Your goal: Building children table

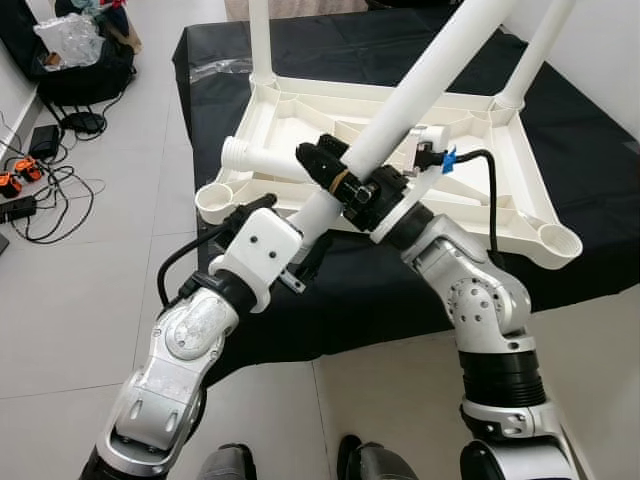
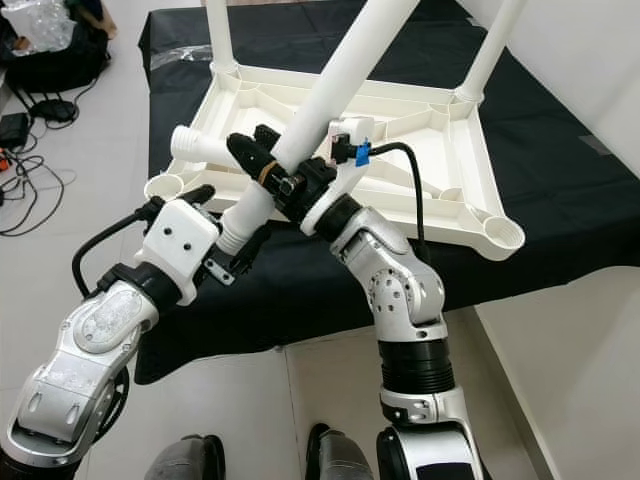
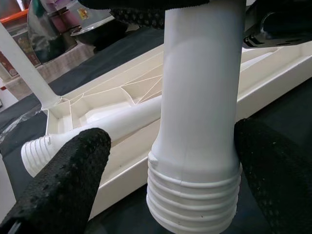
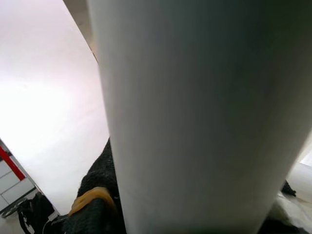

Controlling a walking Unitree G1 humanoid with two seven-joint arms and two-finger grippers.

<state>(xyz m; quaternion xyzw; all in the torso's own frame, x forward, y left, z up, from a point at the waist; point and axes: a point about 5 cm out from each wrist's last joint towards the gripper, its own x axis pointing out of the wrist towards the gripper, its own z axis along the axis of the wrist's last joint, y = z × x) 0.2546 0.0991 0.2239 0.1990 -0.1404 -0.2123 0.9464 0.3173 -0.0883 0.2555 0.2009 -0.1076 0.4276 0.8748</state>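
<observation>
- Black cloth point(image 1: 590, 170) covering a low surface, upturned white tabletop point(image 1: 400, 130) lying on it.
- Right gripper point(image 1: 330, 165) clamping loose table leg point(image 1: 430, 85) mid-shaft, leg tilting over tabletop.
- Left gripper point(image 3: 170, 161) w/ fingers apart, straddling leg's threaded end.

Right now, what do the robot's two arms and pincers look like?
Both arms are silver metal with black ring joints. The left arm ends in a white boxy wrist block with a black cable looping off it. The right arm carries a black cable with a blue clip. Each pincer has black textured fingers.
</observation>
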